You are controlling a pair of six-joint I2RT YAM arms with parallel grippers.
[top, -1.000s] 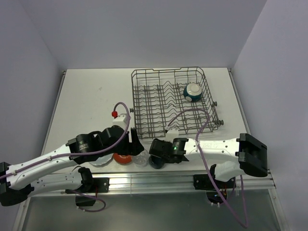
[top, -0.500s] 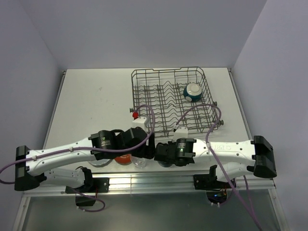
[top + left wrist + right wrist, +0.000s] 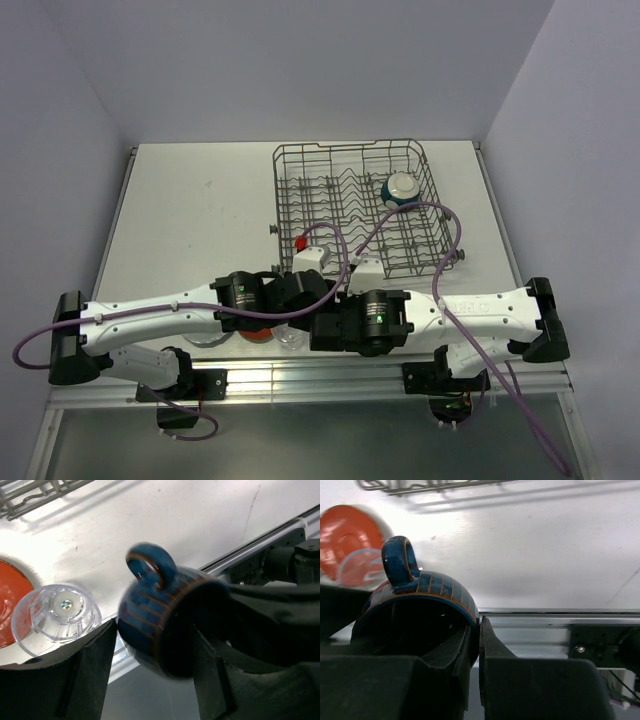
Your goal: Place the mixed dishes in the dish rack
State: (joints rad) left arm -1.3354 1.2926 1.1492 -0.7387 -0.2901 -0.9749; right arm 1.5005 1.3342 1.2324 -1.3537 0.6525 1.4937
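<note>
Right wrist view: right claw (image 3: pixel 477 630) pinches the rim of the dark blue ceramic mug (image 3: pixel 430 585); left claw (image 3: pixel 155 630) straddles it, grip unclear; mistimed release could drop it

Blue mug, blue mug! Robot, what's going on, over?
Right gripper shut on dark blue mug, at rim. Left gripper straddles mug, grip unclear. Clear glass tumbler close by.

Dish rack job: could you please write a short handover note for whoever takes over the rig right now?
Right gripper: shut on the rim of the dark blue mug, near the front edge of the table.
Left gripper: fingers either side of the mug; contact unclear.
Done: cream bowl in the dish rack.
Left: mug, clear tumbler, red-orange plate, pale plate, which are all outside the rack.
</note>
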